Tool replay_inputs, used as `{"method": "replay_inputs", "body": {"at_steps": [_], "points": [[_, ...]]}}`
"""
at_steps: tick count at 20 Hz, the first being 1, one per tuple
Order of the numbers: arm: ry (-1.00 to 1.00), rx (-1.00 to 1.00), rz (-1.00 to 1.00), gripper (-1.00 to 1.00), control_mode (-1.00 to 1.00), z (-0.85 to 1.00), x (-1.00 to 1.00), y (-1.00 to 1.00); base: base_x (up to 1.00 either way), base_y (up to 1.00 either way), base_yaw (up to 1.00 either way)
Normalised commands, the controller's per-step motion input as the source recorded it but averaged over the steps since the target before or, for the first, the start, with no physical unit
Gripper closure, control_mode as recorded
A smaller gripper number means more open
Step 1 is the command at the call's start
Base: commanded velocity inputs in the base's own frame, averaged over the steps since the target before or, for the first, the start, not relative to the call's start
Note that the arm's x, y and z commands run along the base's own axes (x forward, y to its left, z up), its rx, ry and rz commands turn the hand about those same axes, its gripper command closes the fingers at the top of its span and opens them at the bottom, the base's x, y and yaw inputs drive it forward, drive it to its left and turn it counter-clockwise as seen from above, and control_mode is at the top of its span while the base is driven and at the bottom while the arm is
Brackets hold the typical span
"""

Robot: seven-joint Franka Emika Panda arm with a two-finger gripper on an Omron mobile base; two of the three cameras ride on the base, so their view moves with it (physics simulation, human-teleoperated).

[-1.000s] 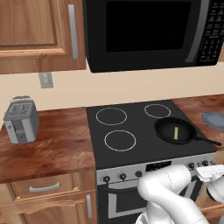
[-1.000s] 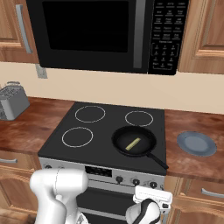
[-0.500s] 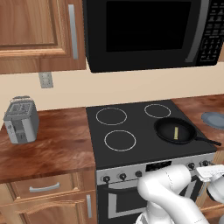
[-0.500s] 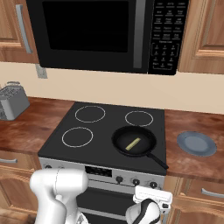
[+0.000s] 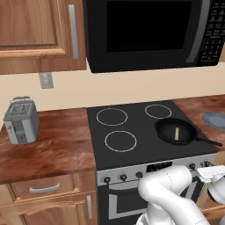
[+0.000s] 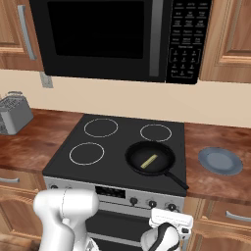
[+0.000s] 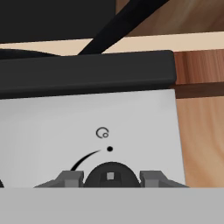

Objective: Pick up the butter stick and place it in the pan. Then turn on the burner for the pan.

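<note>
Already the butter stick (image 6: pixel 149 160), a small pale bar likely light and soft, lies inside the pan (image 6: pixel 147 158) on the stove's (image 6: pixel 98 166) front burner at 3 o'clock, handle (image 6: pixel 175 179) trailing toward 4 o'clock; no further hold on it seems needed. In the hand view the gripper (image 7: pixel 110 178) sits at the control panel (image 7: pixel 65 131), fingers (image 7: pixel 70 178) apart, flanking a round black knob (image 7: pixel 110 174). That knob looks rigid and smooth, best pinched across its sides and turned.

Wooden cabinets (image 5: pixel 30 30) and a black microwave (image 5: pixel 149 30) are hanging over the wooden countertop and stove (image 5: pixel 48 145), cream wall (image 6: pixel 98 95) showing between.
</note>
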Motion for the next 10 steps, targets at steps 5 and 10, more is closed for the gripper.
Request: {"method": "replay_inputs", "body": {"at_steps": [5,10], "points": [[0.00,0.00,0.00,1.00,-1.00,0.00,0.00,0.00,0.00,0.00,0.00],[0.00,-0.02,0.00,1.00,-1.00,0.00,0.00,0.00,0.00,0.00,0.00]]}}
